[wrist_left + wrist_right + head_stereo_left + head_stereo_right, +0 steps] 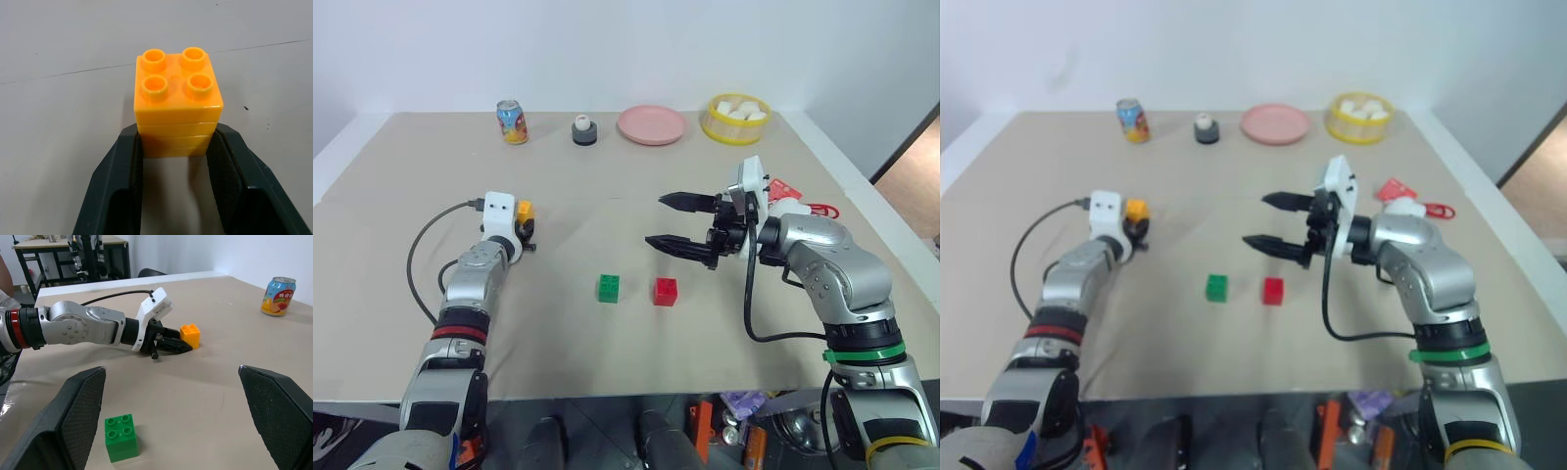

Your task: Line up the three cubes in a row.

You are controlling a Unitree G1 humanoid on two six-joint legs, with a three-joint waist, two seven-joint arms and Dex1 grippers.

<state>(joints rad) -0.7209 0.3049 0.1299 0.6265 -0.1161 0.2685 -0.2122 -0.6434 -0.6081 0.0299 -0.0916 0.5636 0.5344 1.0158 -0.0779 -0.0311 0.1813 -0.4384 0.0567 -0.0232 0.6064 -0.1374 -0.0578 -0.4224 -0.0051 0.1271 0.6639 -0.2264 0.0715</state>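
Beige table (607,372) w/ white wall (607,49) behind, wood floor (915,181) rt.

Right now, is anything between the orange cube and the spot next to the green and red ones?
Nothing visible. The left gripper is shut on the orange cube, and bare table lies between it and the green cube, which sits beside the red cube.
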